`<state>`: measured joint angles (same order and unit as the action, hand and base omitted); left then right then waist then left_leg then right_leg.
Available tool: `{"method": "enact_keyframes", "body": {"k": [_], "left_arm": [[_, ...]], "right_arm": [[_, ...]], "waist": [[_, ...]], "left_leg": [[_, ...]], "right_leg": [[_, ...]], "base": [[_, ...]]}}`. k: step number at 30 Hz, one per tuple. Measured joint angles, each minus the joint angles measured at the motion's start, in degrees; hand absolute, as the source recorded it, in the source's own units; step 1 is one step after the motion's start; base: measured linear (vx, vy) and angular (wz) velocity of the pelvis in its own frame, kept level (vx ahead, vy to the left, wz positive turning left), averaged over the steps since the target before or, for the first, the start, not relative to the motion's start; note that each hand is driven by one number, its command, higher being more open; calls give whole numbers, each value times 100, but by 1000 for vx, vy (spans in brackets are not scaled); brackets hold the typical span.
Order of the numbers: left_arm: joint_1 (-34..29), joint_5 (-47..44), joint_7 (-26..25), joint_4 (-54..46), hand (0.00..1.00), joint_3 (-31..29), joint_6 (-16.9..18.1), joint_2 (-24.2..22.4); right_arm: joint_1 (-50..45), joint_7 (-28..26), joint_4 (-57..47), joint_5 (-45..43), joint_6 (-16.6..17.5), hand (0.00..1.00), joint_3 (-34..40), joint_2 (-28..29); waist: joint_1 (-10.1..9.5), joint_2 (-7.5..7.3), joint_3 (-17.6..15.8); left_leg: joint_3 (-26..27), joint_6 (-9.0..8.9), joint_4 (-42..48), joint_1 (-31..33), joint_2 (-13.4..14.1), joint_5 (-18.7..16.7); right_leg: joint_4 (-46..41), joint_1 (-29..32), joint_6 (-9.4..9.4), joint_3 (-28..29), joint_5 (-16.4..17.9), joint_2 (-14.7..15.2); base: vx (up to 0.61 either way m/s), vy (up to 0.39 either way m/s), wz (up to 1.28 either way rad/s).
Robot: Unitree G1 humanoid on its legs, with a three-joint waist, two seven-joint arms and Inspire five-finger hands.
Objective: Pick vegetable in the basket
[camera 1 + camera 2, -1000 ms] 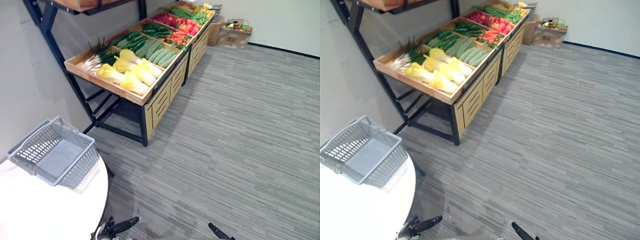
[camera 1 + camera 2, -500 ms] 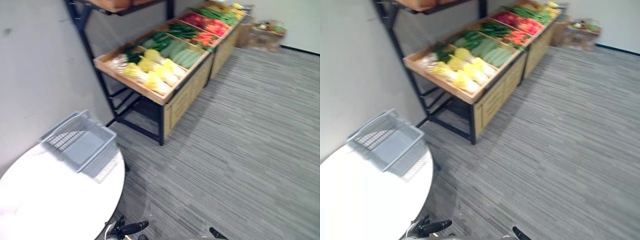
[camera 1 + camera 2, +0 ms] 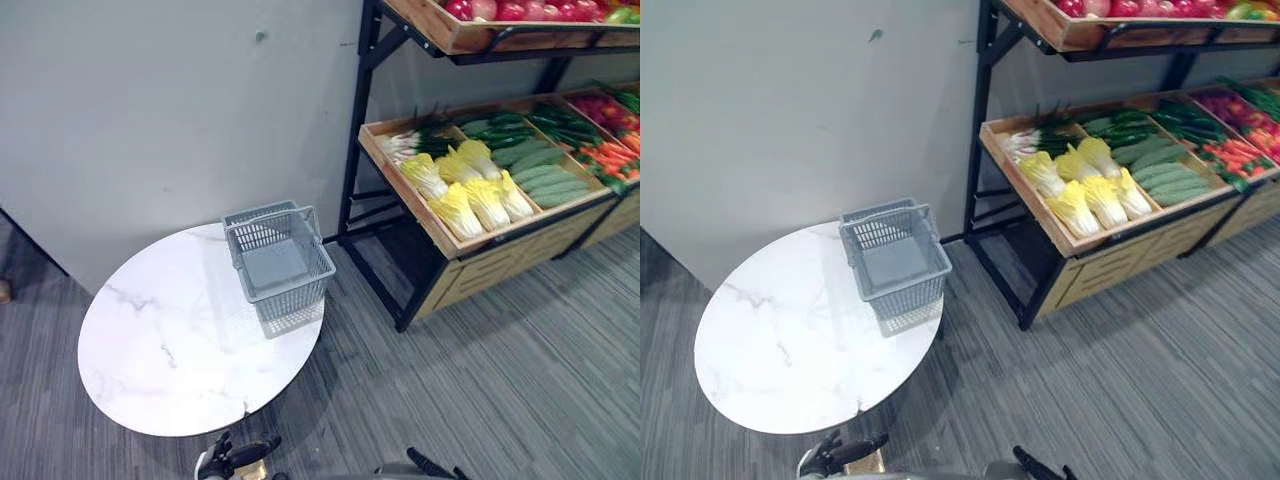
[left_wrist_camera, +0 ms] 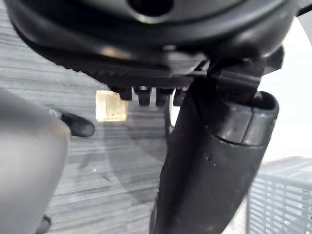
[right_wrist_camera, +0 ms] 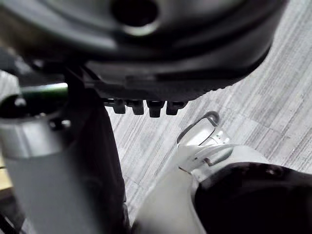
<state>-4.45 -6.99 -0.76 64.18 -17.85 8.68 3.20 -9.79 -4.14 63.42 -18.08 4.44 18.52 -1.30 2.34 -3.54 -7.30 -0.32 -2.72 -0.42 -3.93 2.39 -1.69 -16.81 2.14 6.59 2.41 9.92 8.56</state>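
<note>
A grey plastic basket (image 3: 291,288) sits upright on the far right part of a round white marble surface (image 3: 165,350), its handle raised above the rim, with nothing inside. To the right of the surface stands a black-framed rack whose sloping wooden crate (image 3: 428,226) holds the vegetables: pale yellow cabbages (image 3: 470,195) at the front, spring onions (image 3: 405,143) behind them, and cucumbers (image 3: 545,175) alongside. Carrots (image 3: 612,158) lie further right. An upper shelf (image 3: 450,35) carries red produce. The rack backs onto a grey wall (image 3: 150,120) and stands on striped grey carpet (image 3: 520,380). The left hand (image 3: 238,458) hangs low by the near edge of the surface, fingers loosely extended and holding nothing. The right hand (image 3: 432,467) hangs low over the carpet, well apart from the rack, likewise relaxed and empty.
</note>
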Motion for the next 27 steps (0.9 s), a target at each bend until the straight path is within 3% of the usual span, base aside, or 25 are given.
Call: {"method": "enact_keyframes", "body": {"k": [1, 2, 5, 10, 11, 12, 13, 14, 15, 16, 17, 18, 22, 27], "left_arm": [[9, 45, 2, 6, 100, -124, 0, -47], [11, 77, -4, 5, 100, -215, 0, -168], [-20, 61, -27, -22, 100, -393, 1, -247], [-21, -26, -87, -25, 100, -384, 1, -201], [-22, -56, -136, -13, 100, -360, 0, -141], [-24, -91, -153, -10, 100, -326, 0, -95], [-20, -149, -188, 9, 100, -318, 5, -30], [14, -245, -212, 39, 100, -340, -31, 45], [40, -260, -243, 77, 100, -331, -48, 67], [16, -259, -273, 136, 100, -316, -50, 71], [-23, -255, -285, 154, 100, -176, -45, 84], [-45, -245, -273, 158, 100, -15, -41, 116], [-19, -240, -236, 241, 100, 193, -46, 276], [-33, -241, -252, 259, 100, 171, -47, 281]], "right_arm": [[-23, 38, -6, 5, 33, 100, 0, -28], [-70, 49, -6, 6, 51, 100, -2, -101], [-76, 50, -5, 110, 72, 100, -61, -133], [53, 34, 24, 277, 86, 100, -187, -160], [68, 44, 38, 275, 88, 100, -179, -117], [86, 46, 54, 274, 91, 100, -166, -100], [121, 54, 125, 274, 102, 100, -109, -24], [149, 69, 175, 272, 114, 100, -34, 46], [146, 70, 174, 270, 121, 100, 53, 68], [136, 74, 185, 265, 126, 100, 85, 50], [118, 73, 215, 269, 103, 100, 67, -30], [111, 71, 238, 274, 101, 100, 62, -23], [120, 71, 302, 280, 65, 100, 62, 15], [196, 215, 388, 282, 38, 100, 60, -71]], "waist": [[-1, 19, 0], [-2, 174, 28], [-84, 214, 84], [-141, 173, 132], [-106, 99, 164], [-67, 43, 173], [33, -48, 211], [34, -112, 207], [41, -112, 191], [60, -90, 189], [71, -51, 212], [105, -36, 225], [140, -106, 260], [149, -23, 222]], "left_leg": [[213, -32, 198, 24, 113, 3], [299, -171, 351, 80, 270, -54], [-138, -376, 145, 105, 422, 95], [-507, -391, -349, 232, 417, 509], [-458, -283, -420, 324, 336, 718], [-368, -206, -458, 379, 309, 845], [355, 149, -458, 471, 275, 769], [1600, 267, -253, 491, 437, 631], [2090, 261, -112, 501, 544, 638], [2312, 69, -70, 477, 557, 760], [2207, -89, -376, 274, 483, 886], [2111, -107, -508, 265, 416, 942], [2041, -120, -513, 330, 280, 917], [2050, -98, -514, 357, 218, 904]], "right_leg": [[39, -53, -66, -221, 62, -6], [77, -301, -129, -592, 141, -90], [165, -552, -155, -1167, 161, -247], [208, -539, -214, -1447, 194, -313], [209, -535, -242, -1577, 210, -248], [214, -538, -245, -1664, 212, -189], [312, -529, -286, -1814, 186, -66], [483, -657, -297, -1910, 198, -43], [505, -721, -297, -1938, 197, -34], [496, -793, -296, -1925, 198, -30], [488, -841, -298, -1832, 197, -57], [490, -843, -298, -1738, 197, -41], [786, -901, -283, -1338, 233, 23], [848, -887, -201, -1251, 283, 51]], "base": [[128, -220, 96], [158, -256, 108], [126, -207, 103], [52, -52, 59], [7, -5, 78], [-7, 54, 93], [-5, 81, 84], [-8, 77, 72], [-10, 33, 47], [-33, 59, 36], [-33, 96, 41], [-54, 130, 41], [-65, 85, 10], [-31, 28, -2]]}}
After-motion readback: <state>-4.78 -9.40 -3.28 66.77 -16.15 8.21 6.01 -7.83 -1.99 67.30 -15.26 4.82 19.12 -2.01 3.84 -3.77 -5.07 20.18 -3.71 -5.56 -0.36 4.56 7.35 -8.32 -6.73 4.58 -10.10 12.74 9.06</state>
